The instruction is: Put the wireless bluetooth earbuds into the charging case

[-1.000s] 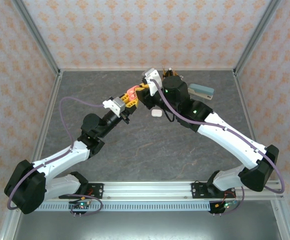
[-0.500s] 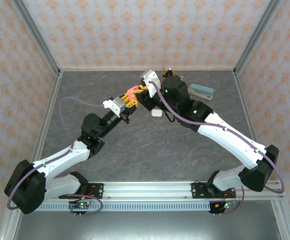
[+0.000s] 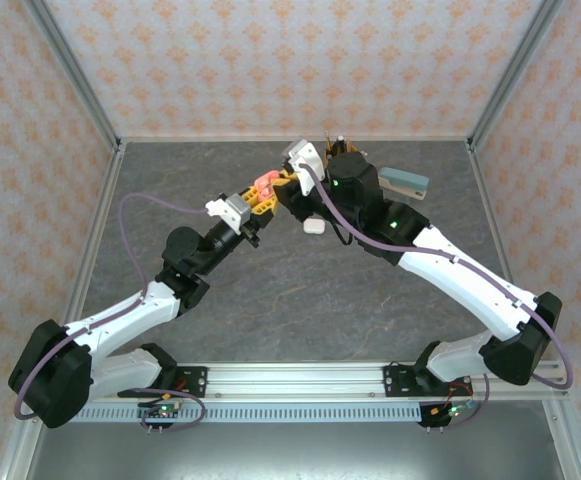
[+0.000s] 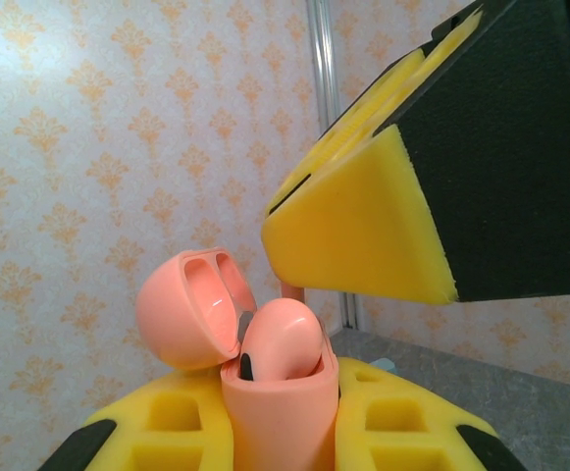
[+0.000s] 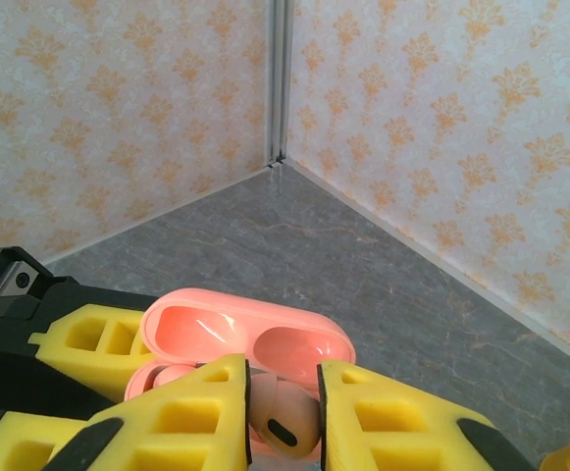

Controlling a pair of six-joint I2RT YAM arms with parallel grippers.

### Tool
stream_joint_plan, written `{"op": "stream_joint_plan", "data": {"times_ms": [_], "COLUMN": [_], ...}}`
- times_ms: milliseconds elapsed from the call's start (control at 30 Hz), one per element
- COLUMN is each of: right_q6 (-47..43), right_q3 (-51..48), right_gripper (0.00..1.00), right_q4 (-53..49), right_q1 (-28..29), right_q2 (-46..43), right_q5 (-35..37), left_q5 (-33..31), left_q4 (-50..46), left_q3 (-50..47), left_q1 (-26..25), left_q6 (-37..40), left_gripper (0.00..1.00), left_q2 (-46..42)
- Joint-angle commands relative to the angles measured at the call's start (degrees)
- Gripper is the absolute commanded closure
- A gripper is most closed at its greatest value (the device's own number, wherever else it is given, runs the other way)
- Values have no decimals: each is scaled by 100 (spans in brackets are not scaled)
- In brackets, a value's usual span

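Left claw: clamped on the open pink case.
Right claw: narrow, pinching 1 pink earbud just above the case.
Risk: if I misalign, it catches the rim and drops.

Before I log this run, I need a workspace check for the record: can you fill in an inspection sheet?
Surface: grey stone-look table; no spills seen.
Job's things: pink case open, held upright; one pink earbud seated in it; second earbud just above the case; white case lying on the table.
Clutter: grey-green box at the far right of the table.
Grippers: left gripper shut on the pink case; right gripper apparently shut on the second earbud.
Cables: purple cable running along each arm, not touching the cases.
Surroundings: patterned walls with metal frame posts.
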Motion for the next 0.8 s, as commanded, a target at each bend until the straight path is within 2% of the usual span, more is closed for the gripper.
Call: {"op": "stream_joint_plan", "data": {"times_ms": [0, 767], "right_q6": [-70, -274], "right_q3": [-94, -45], "right_gripper": [81, 81], "right_q4": [135, 57], "right_q1": [32, 33], "right_q2": [-182, 47], "right_q5": [323, 327], "left_q5": [77, 277], "left_q4": [293, 293], "left_q3": [203, 221], "left_q1": [-20, -24], "left_q6": [30, 65], "left_gripper": [100, 100], "left_q2": [-26, -108]}}
